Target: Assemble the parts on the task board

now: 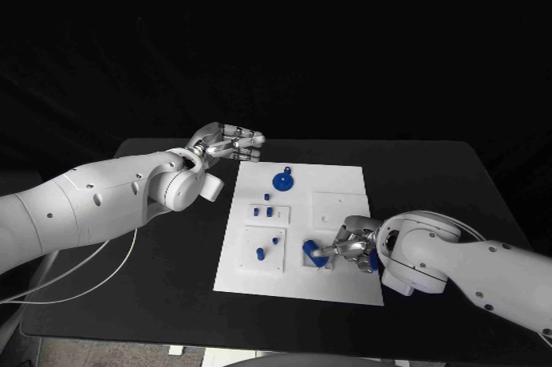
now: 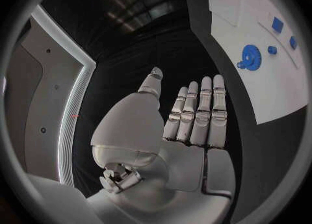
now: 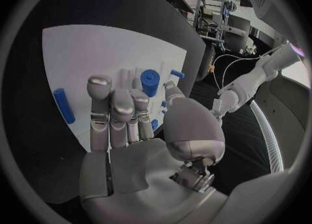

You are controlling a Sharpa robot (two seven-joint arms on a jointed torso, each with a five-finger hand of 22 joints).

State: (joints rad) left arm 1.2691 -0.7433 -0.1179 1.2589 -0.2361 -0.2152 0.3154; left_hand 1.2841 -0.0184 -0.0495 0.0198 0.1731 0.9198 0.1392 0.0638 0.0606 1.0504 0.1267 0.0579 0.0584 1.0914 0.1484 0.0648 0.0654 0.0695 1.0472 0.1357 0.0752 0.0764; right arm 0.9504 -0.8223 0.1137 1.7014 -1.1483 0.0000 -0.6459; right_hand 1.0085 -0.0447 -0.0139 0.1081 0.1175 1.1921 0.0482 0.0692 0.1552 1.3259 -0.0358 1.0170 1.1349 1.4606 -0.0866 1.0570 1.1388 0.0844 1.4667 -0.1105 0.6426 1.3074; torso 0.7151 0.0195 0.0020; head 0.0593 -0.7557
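Right hand (image 1: 351,246) at a blue cylinder (image 3: 150,82), grip unclear; left hand (image 2: 189,120) flat, released, beside the task board (image 1: 345,283).

In the head view the right hand (image 1: 351,243) covers part of the task board (image 1: 345,183) near its front right corner, and whether its fingertips touch or hold the blue part (image 1: 313,251) beside them cannot be told. The small blue parts (image 1: 267,214) in the raised white blocks are short upright pegs. In the right wrist view the fingers (image 3: 114,110) hide the foot of the blue cylinder (image 3: 150,82), and the left wrist view's rim cuts off the board.
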